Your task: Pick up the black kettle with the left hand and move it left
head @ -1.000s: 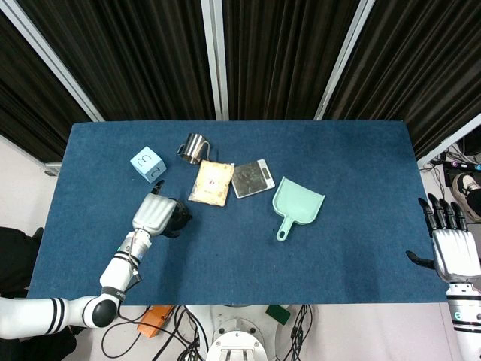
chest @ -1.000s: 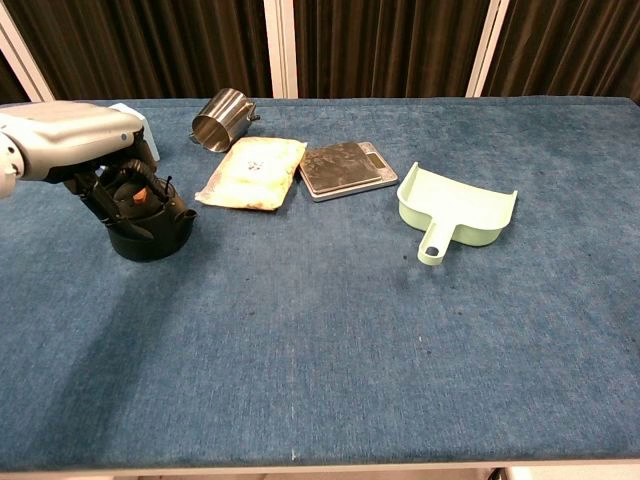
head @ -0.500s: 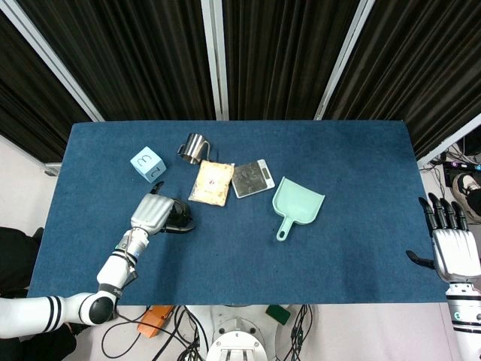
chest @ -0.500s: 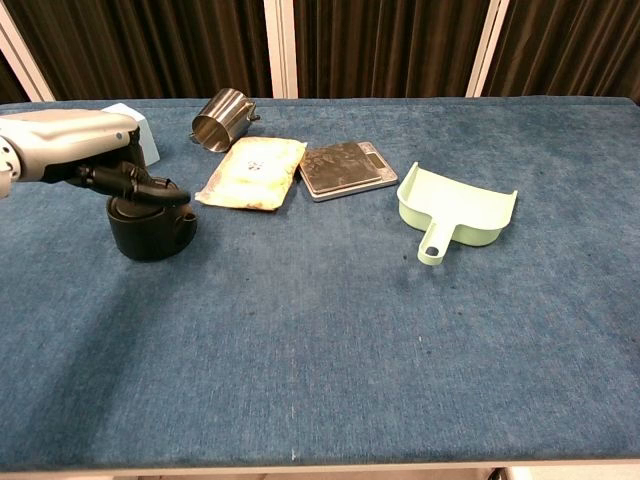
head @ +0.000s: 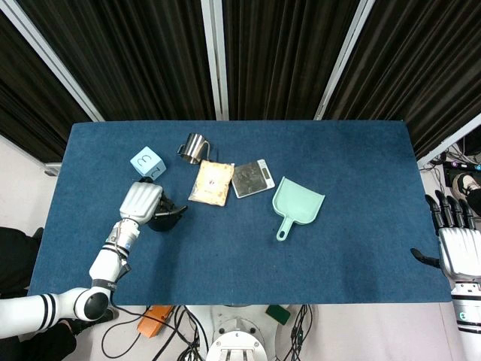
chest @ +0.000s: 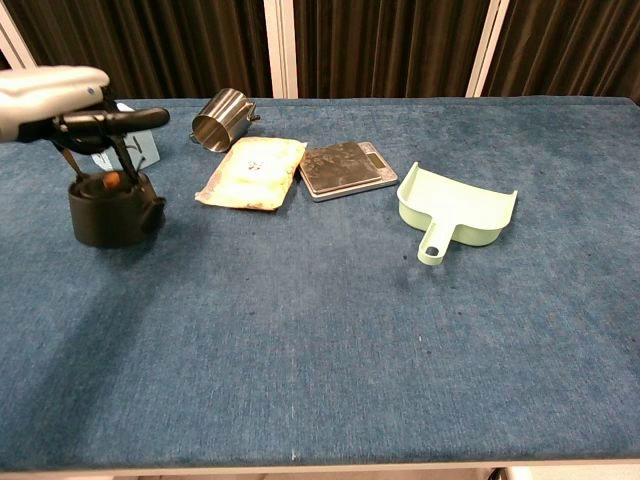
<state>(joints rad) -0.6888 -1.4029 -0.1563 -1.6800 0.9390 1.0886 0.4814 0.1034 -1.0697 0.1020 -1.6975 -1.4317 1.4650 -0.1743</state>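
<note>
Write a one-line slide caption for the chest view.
Left hand holds the black kettle by its handle at the table's left, beside a steel cup, food pouch, scale and green dustpan.

Matt black kettle (chest: 108, 208), shiny steel cup (chest: 221, 119), napped blue tablecloth (chest: 330, 330).

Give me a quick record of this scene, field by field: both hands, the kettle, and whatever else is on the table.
left hand: holds the black kettle by its top handle
black kettle: upright, near the table's left side, in front of the blue cube
right hand: off the table's right edge, fingers apart, holding nothing
steel cup: lying on its side at the back
packet: flat, beside the scale
dustpan: mint green, right of the scale
table: blue cloth
</note>
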